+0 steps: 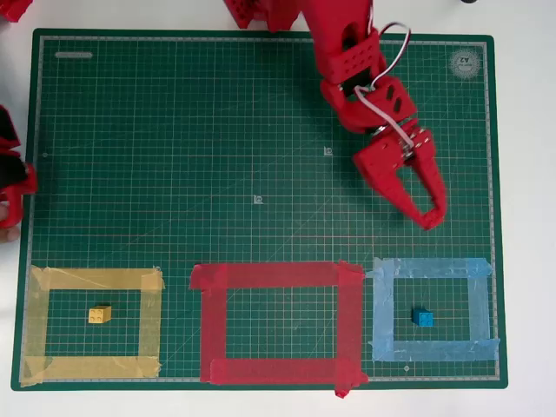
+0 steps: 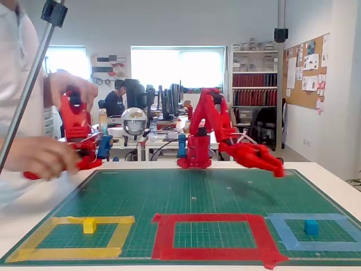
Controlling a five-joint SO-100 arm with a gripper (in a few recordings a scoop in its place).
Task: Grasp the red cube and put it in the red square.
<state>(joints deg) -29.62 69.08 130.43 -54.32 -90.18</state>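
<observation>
While the gripper (image 1: 427,213) is held above the green mat (image 1: 174,174), to the right of centre in the overhead view and just on the far side of the light blue tape frame (image 1: 430,268), it is seen in the fixed view (image 2: 274,166) raised clear of the mat. Its fingertips are drawn close together at the tip, but whether they are clenched on something or merely closed cannot be told, red being set against red. The red cube cannot be made out as a separate thing; whether it is carried between the jaws cannot be told either. Inside the red square (image 1: 269,276), only bare mat is seen. A yellow block (image 1: 99,314) is found inside the yellow tape frame (image 1: 91,278) and a blue block (image 1: 422,318) inside the light blue one.

The step in hand is judged to be a carry towards the red square. If the cube is held, a move leftward and nearer is called for, then a lowering inside the red tape and a release.
</observation>
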